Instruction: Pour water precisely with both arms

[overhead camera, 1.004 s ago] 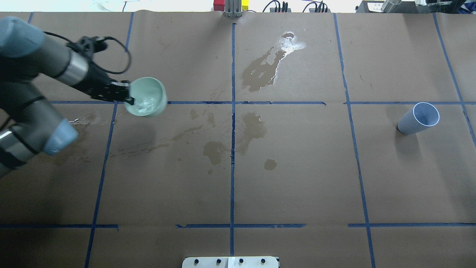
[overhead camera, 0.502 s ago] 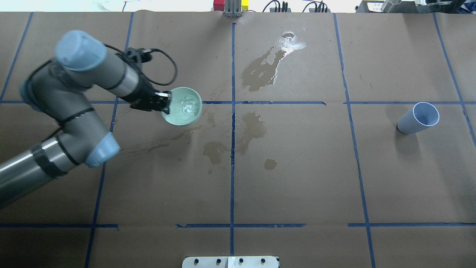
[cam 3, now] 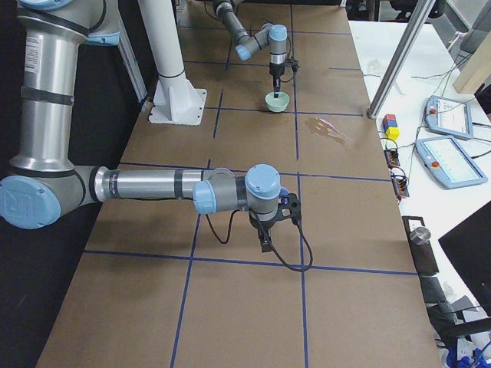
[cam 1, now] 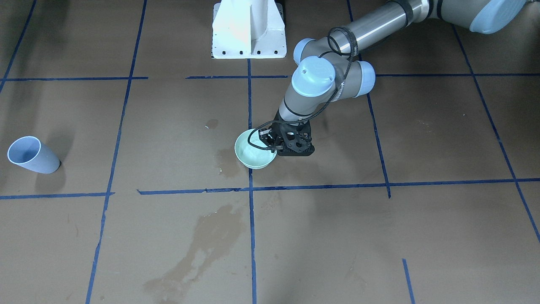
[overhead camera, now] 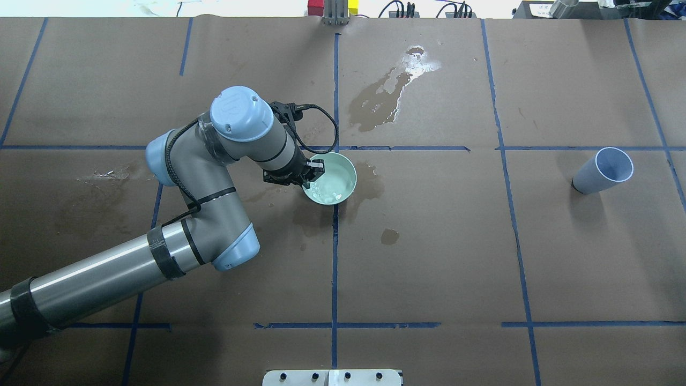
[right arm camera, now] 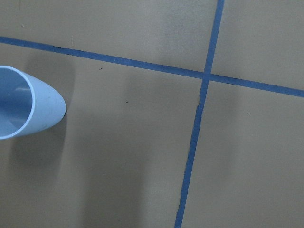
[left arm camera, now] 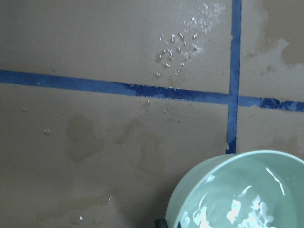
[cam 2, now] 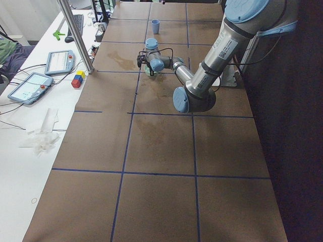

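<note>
Left claw [overhead camera: 313, 175] clamped on bowl [overhead camera: 337, 179] rim, its 9 o'clock. Water [overhead camera: 328, 191] will likely slosh, rim probably slick: carry level. Right claw [cam 3: 265, 244]: cannot tell.

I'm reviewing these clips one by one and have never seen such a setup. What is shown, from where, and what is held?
Two jointed robot arms work at a table covered in brown paper with blue tape lines. One picture looks down from behind the robot, one faces it from across the table, two look along the table from its ends, and two come from wrist cameras. The left gripper pinches the rim of a pale green bowl holding water, near the table's middle. A pale blue cup stands toward the robot's right. Darker wet stains mark the paper. The right arm shows only in the right-end view; whether the right gripper is open I cannot tell.
</note>
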`<state>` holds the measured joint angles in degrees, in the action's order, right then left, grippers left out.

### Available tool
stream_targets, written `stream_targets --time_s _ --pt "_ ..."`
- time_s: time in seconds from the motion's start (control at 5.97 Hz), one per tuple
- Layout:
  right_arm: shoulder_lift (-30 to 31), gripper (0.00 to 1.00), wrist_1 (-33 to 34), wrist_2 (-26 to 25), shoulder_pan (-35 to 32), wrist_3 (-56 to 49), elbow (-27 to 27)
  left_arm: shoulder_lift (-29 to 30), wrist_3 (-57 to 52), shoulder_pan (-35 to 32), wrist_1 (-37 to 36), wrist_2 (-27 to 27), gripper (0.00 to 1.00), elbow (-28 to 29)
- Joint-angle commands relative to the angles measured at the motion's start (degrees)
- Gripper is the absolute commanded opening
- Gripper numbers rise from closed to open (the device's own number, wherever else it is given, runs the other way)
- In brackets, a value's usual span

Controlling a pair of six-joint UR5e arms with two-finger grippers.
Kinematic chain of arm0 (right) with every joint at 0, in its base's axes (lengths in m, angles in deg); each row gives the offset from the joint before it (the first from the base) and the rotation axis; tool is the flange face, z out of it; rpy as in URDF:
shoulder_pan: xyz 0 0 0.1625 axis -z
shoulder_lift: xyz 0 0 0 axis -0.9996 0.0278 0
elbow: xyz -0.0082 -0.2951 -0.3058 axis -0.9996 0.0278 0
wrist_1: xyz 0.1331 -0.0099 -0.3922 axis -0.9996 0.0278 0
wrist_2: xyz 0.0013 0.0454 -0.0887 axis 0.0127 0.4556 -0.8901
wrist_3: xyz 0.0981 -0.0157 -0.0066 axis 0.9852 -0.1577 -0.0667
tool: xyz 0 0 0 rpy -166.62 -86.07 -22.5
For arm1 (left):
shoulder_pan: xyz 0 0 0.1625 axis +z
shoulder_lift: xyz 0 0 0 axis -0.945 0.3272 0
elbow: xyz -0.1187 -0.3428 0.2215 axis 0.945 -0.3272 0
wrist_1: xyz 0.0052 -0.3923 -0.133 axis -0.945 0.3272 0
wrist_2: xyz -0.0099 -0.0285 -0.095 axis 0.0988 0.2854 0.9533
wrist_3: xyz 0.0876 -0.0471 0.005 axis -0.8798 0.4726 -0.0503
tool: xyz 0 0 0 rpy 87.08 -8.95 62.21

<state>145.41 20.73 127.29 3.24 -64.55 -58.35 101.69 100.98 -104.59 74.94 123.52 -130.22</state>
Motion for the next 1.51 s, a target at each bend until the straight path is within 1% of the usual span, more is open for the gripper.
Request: stream_targets --time_s 0.0,0.33,0.5,0.67,0.84,1.0,1.17,1.34 --pt "0.00 1.00 0.00 0.09 0.00 0.06 0.01 0.23 -0.05 0.64 0.07 -0.47 0.17 0.86" --pt "-0.09 1.00 0.00 0.70 0.00 0.06 -0.17 0.50 0.03 0.55 -0.10 -0.38 0.88 0.69" --pt "-0.61 1.00 -0.17 3.66 0.00 0.32 -0.17 0.41 -0.05 -0.50 -0.45 -0.03 0.92 -0.53" --pt "-0.87 1.00 -0.18 3.78 0.09 0.33 -0.60 -0.55 -0.49 -2.68 -4.37 1.10 0.93 -3.67" --pt "-0.88 1.00 -0.26 3.78 0.00 0.33 -2.35 -3.69 -1.10 -6.01 -7.63 4.94 0.96 -7.97" --pt "-0.88 1.00 -0.18 3.78 0.09 0.50 -3.84 -9.20 -7.37 -8.22 -7.84 6.29 0.99 -12.89" --pt "-1.83 1.00 -0.18 3.69 1.22 5.03 -5.69 -12.39 -12.05 -11.37 -7.75 9.26 0.99 -14.59" --pt "-3.76 1.00 -0.18 2.39 4.80 13.86 -8.92 -14.34 -13.84 -13.49 -7.66 11.72 0.99 -15.13"
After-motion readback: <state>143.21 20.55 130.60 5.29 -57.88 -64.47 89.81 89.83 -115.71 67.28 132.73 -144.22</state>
